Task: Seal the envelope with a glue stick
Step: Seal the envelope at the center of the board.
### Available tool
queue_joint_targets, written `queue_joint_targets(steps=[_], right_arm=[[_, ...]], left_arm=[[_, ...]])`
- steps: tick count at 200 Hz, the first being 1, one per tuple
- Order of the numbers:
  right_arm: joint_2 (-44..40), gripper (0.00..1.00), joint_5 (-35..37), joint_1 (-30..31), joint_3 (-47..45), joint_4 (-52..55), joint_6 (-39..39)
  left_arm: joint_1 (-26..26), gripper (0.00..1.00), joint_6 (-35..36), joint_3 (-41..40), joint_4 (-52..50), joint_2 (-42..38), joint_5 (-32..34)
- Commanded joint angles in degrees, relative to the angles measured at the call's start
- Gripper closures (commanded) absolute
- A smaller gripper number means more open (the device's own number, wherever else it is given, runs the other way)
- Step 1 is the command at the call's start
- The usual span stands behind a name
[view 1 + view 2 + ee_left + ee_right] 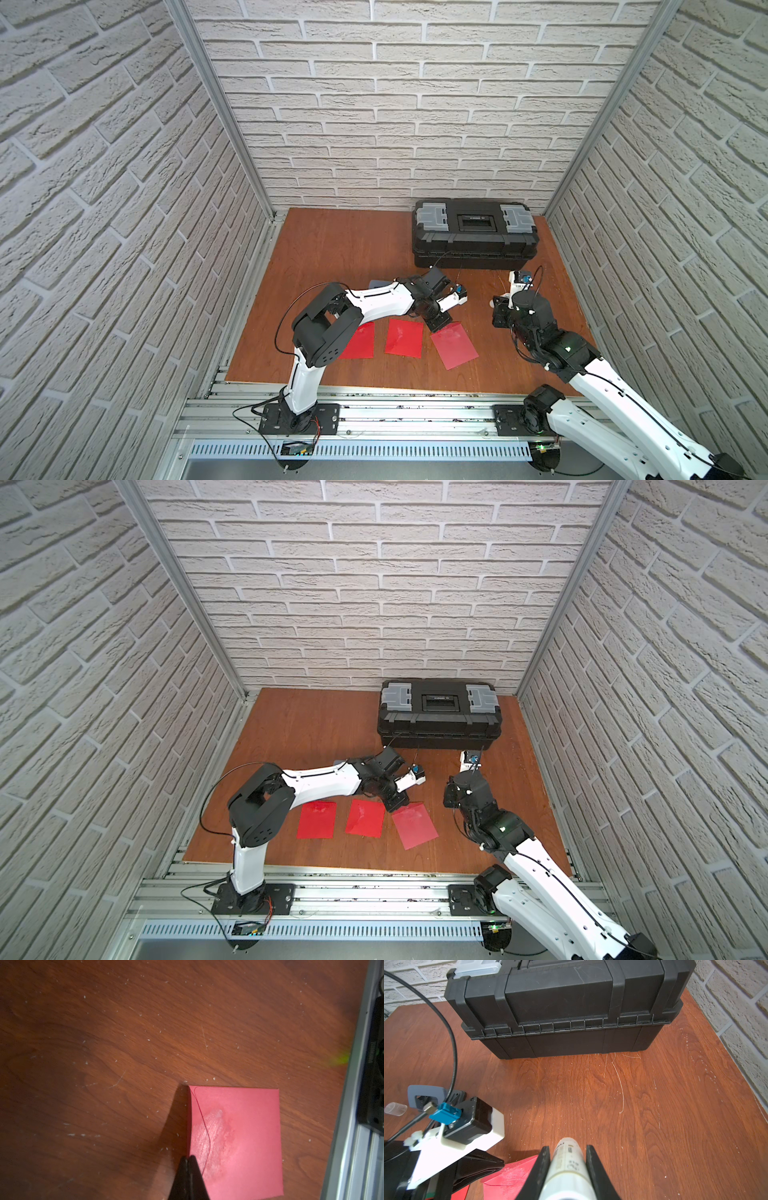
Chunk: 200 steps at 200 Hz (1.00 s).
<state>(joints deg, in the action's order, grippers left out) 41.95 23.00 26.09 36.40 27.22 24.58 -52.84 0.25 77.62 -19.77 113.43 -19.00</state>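
The glue stick [566, 1167] sits clamped between the fingers of the right gripper [568, 1148], its white barrel filling the gap and one end poking just past the fingertips. We cannot tell which end that is. Only bare table lies ahead of those fingers, so we judge the stick is parked aside to keep clear of the other arm. Its translucent cap [395, 1108] lies well apart from the right fingers, which suggests the glue is exposed for use. The left gripper [188, 1158] has its fingers pressed tight together, tips touching the folded edge of the red envelope [239, 1136], just beside the flap's curved rim. A pale glue smear [212, 1132] spreads ahead of those fingertips, across that rim. We read the closed fingers as a blunt point for pressing the flap onto the glue. Whether they pinch any paper, we cannot tell.
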Motion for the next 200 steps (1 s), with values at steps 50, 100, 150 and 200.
queue_joint_targets(steps=[50, 100, 150, 200], right_arm=[[0.6, 0.97, -0.2, -0.2, 1.8, -1.8, -0.9], [1.1, 0.97, -0.6, -0.2, 1.9, -1.7, -0.6], [1.1, 0.97, -1.0, -0.2, 1.9, -1.4, -0.2], [2.1, 0.97, -2.0, -0.2, 2.3, -1.8, 0.0]], left_arm=[[1.7, 1.0, 2.2, -1.3, -1.8, -4.0, 9.8], [-1.1, 1.0, 3.0, 1.4, -4.6, -0.6, 10.7], [-3.1, 0.96, 1.4, 2.3, -4.8, 1.3, 9.4], [-3.3, 0.86, -0.4, 2.6, -5.1, 3.3, 6.8]])
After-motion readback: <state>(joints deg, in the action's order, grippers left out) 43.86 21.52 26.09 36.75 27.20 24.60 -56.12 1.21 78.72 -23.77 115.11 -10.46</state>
